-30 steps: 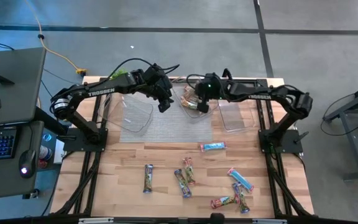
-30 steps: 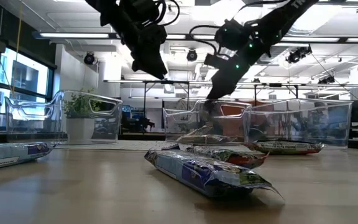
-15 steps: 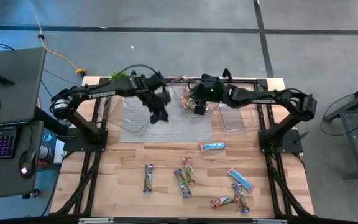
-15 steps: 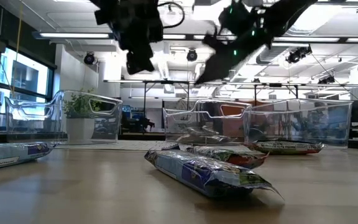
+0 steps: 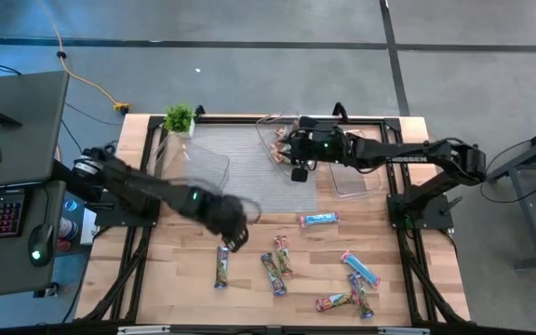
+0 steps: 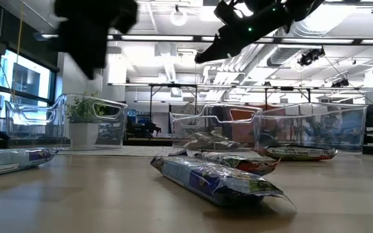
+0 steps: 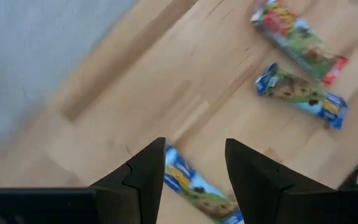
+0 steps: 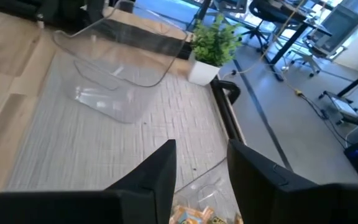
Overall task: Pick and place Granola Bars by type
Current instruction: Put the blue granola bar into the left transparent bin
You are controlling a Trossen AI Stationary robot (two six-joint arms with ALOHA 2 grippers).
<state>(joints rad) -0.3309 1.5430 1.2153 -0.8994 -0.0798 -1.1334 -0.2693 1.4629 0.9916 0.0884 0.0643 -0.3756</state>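
Several wrapped granola bars lie flat on the near half of the wooden table: a dark blue one (image 5: 221,266), another (image 5: 273,274), a green and red one (image 5: 283,253), a light blue one (image 5: 319,220) and a cluster (image 5: 356,284). My left gripper (image 5: 237,240) hangs open just above the dark blue bar (image 7: 194,186), which shows between its fingers (image 7: 196,149). My right gripper (image 5: 298,173) is open (image 8: 202,149) in the air over the middle clear tub (image 5: 285,149), which has bars lying in it (image 8: 194,216).
Three clear tubs stand in a row at the far half: left (image 5: 203,167) and middle on a grey mat, right (image 5: 352,172) on the wood beside it. A small potted plant (image 5: 180,118) stands at the far left corner. Bare wood lies between the mat and the bars.
My left arm has swung quickly from above the mat between the left and middle tubs toward the near edge and down, ending over the dark blue bar. My right gripper has risen up out of the middle tub. The bars on the table have not moved.
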